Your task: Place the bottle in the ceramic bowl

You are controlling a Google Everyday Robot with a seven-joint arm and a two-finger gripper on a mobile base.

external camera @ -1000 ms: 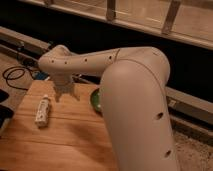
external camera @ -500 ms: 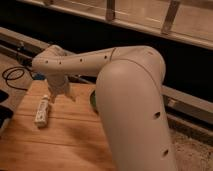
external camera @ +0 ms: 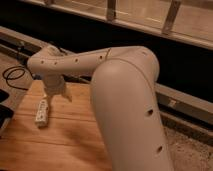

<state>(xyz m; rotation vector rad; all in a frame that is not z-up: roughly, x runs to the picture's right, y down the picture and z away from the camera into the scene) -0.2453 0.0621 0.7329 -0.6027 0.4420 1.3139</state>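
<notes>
Bottle (external camera: 42, 111) laid flat on wooden table (external camera: 75, 135)
Slim white plastic; gripper (external camera: 58, 95) seen above it; it does not hold the bottle

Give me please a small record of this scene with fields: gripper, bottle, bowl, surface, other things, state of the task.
gripper: well above the wooden table, over the bottle's far end
bottle: white, lying flat on the table, near its edge at the picture's left
ceramic bowl: not in view; the arm may hide it
surface: wooden table
other things: black cable beyond the table's far corner
state of the task: bottle not yet lifted, not in the bowl
</notes>
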